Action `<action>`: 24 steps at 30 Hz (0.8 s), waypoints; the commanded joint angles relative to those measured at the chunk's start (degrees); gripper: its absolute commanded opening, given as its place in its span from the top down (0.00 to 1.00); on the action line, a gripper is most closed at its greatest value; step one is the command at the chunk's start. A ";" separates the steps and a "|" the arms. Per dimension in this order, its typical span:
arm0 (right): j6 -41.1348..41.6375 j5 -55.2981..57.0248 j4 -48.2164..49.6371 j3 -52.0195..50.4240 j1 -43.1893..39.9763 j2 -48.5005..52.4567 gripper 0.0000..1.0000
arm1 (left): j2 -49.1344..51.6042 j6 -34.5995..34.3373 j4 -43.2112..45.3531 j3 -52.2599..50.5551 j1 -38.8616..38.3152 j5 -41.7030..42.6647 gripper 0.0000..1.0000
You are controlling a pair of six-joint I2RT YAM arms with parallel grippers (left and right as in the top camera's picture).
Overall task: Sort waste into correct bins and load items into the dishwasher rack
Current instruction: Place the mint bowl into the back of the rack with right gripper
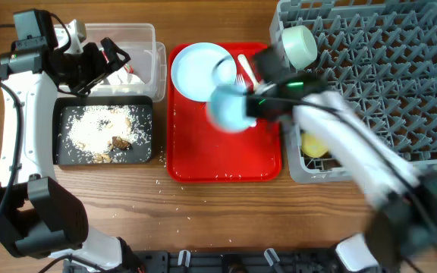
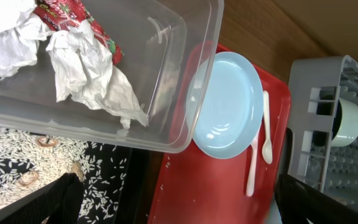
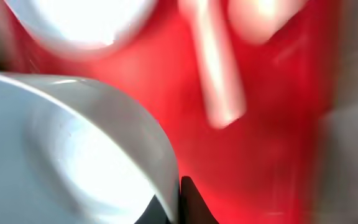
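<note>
Right gripper [image 1: 246, 103] pinched blue bowl [image 1: 224, 111] rim over red tray [image 1: 218, 158]; rack [image 1: 385, 76] lay toward table's right edge.

The left arm [image 1: 29, 114] rises along the desk's left edge, its wrist bent right. The left gripper [image 1: 108, 68] is spread wide, its dark fingers [image 2: 55, 202] at the wrist view's lower corners, nothing between them. The right arm [image 1: 347, 144], blurred, stretches diagonally from the lower right. The right gripper [image 1: 241, 102] pinches the rim of a light blue bowl [image 1: 226, 108].
</note>
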 commanded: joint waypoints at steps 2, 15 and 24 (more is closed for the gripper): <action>0.59 33.22 -5.35 3.17 -5.33 -21.55 0.96 | -0.31 0.33 0.15 0.42 0.22 0.07 0.00; -17.07 76.76 -1.40 1.03 -5.33 11.82 0.96 | -0.31 0.35 0.15 0.42 0.22 0.07 0.00; -23.93 77.83 4.74 1.01 -5.90 15.19 0.96 | -0.31 0.33 0.15 0.42 0.22 0.07 0.00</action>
